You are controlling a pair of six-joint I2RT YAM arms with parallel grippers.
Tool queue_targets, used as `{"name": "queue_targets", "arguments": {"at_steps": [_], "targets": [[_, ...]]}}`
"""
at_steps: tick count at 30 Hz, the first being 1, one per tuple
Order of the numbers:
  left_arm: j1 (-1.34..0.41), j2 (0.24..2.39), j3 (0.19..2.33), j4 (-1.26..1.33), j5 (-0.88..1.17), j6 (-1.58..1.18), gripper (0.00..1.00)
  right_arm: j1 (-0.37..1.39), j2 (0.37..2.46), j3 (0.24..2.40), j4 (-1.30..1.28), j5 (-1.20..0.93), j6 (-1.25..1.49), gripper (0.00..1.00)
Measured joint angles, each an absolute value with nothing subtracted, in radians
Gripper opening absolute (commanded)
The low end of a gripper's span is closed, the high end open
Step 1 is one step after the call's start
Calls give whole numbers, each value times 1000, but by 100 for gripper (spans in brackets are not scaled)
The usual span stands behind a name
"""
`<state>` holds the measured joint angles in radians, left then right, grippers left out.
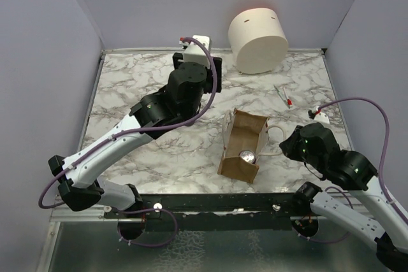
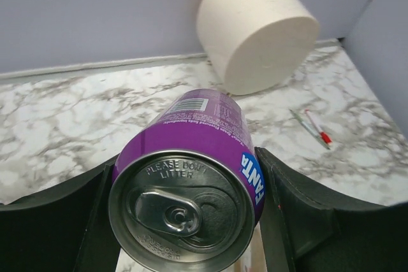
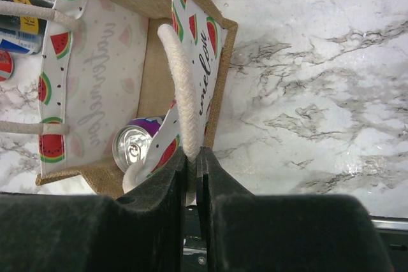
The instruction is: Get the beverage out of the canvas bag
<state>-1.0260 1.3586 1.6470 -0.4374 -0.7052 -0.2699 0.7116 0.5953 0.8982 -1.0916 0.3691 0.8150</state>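
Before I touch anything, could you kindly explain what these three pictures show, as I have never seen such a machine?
Two robot arms are bolted to a white marble table. One picture looks down from above; the other two come from cameras on the wrists. The left arm holds a purple Fanta drink can in its jaws. The right arm pinches in its jaws the white rope handle of the small tan fabric bag, where a second silver-topped can sits. A large cream cylinder and a red-tipped pen lie farther back.
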Motion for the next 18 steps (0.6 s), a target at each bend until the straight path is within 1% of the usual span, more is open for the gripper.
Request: {"name": "queue_targets", "arguments": {"at_steps": [4,8,12,18], "targets": [[-937,1356,1609,-495,-736,-342,0,712,599,898,-1092,369,815,11],[-844,1373,1576,-569,-657,-384,0,712,606,898,-1092,369,815,11],[-827,1429,1581,-596,-549,-384,0,712,611,898,-1091,369,814,11],[-833,1609,1670,-669,-443,-383,0,712,610,898,-1092,369,815,11]]}}
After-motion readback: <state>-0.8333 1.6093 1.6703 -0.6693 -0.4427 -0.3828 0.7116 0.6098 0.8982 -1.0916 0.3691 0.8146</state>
